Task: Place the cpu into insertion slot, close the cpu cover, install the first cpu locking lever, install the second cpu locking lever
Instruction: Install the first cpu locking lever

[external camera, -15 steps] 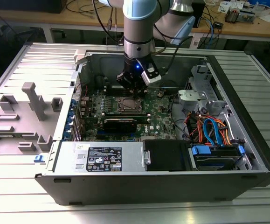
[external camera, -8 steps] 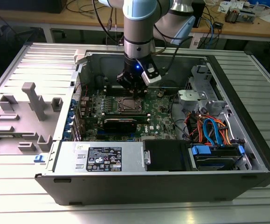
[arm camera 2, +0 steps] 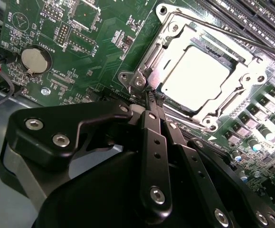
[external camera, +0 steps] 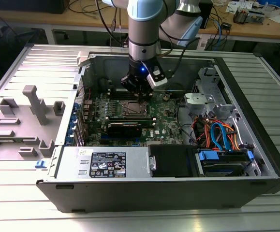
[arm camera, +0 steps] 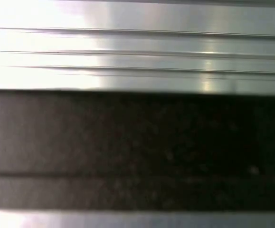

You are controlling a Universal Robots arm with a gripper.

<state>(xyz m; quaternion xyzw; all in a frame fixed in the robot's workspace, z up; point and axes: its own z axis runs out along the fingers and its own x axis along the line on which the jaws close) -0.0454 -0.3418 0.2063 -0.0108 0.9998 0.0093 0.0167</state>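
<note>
Gripper [external camera: 139, 93] fingers drawn together, the arm reaches down into the open computer case [external camera: 130, 193] on the counter [external camera: 140, 221]. Its tips sit at a corner of the insertion slot [external camera: 124, 110], likely to work a locking lever, though whether they pinch one cannot be told. From the exterior view's left: a grey parts holder with raised posts; mid-board, the cpu [arm camera 2: 194, 78] seated in the slot, the cpu cover [arm camera 2: 244, 76] shut over it to hold it; right, drive cables [external camera: 217, 133].
</note>
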